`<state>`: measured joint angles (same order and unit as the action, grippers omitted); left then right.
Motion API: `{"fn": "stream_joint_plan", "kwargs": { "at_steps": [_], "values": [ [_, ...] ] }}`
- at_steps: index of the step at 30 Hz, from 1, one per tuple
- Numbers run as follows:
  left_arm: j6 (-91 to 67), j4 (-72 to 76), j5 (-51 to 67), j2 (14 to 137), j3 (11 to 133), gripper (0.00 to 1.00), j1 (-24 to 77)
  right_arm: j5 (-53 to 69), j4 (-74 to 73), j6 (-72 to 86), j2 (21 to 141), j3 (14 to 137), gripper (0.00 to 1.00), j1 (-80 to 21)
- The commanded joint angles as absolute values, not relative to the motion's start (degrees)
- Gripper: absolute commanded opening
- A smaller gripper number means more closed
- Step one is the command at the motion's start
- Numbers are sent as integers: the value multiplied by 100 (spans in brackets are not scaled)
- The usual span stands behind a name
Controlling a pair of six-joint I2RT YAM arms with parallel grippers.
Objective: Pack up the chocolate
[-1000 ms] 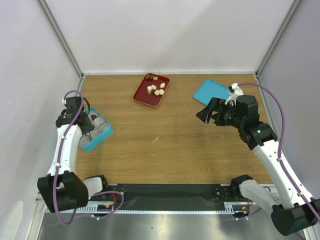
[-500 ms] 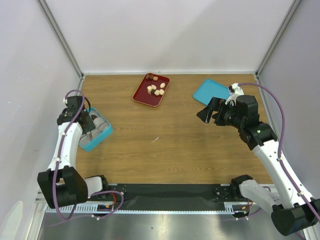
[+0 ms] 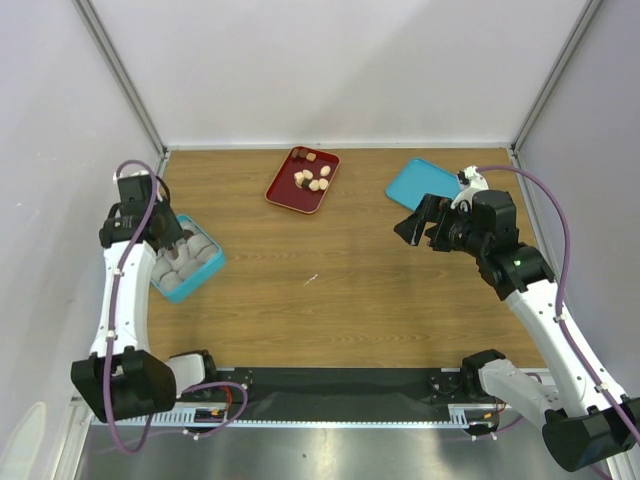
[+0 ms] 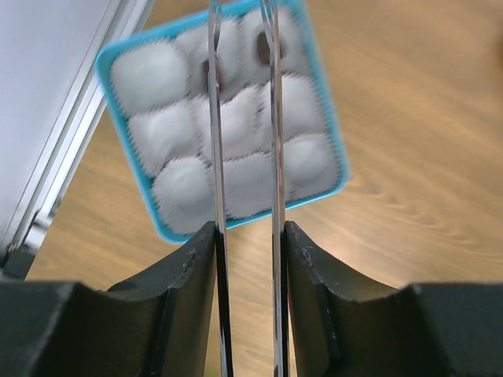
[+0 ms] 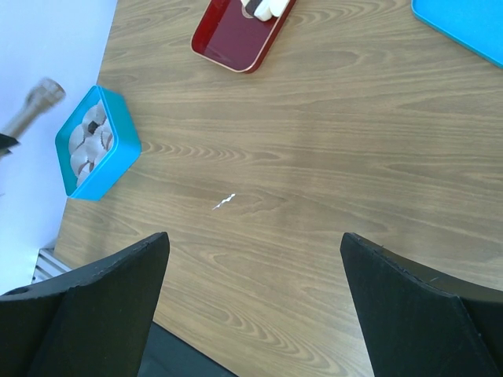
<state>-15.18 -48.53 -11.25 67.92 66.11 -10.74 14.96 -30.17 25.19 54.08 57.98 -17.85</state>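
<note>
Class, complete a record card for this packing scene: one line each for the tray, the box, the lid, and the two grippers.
Red tray: far middle of table, holding several chocolates, pale and dark.
Teal box: left side, nine white paper cups; dark pieces show in two.
Teal lid: far right, lying flat, apart from the box.
Left gripper: over the box, jaws apart, nothing between them.
Right gripper: open, empty, above the table near the lid.

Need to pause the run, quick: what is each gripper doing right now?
Left gripper: open, holding nothing, over the teal box.
Right gripper: wide open, empty.
</note>
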Motion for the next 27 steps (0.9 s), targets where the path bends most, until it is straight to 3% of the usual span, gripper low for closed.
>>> {"fn": "stream_joint_plan", "kwargs": {
  "at_steps": [1, 11, 27],
  "values": [
    [-1354, -4676, -475, 6626, 7145, 42, -871, 1362, -2979, 2435, 5335, 5898, 99, -1811],
    [-1362, -4203, -862, 7899, 8138, 42, 1580, 1117, -3059, 2487, 5458, 5985, 100, -1819],
    [-1134, -3595, -299, 10072, 9193, 43, 2680, 774, -3173, 2452, 5651, 6064, 99, -1811]
  ]
}}
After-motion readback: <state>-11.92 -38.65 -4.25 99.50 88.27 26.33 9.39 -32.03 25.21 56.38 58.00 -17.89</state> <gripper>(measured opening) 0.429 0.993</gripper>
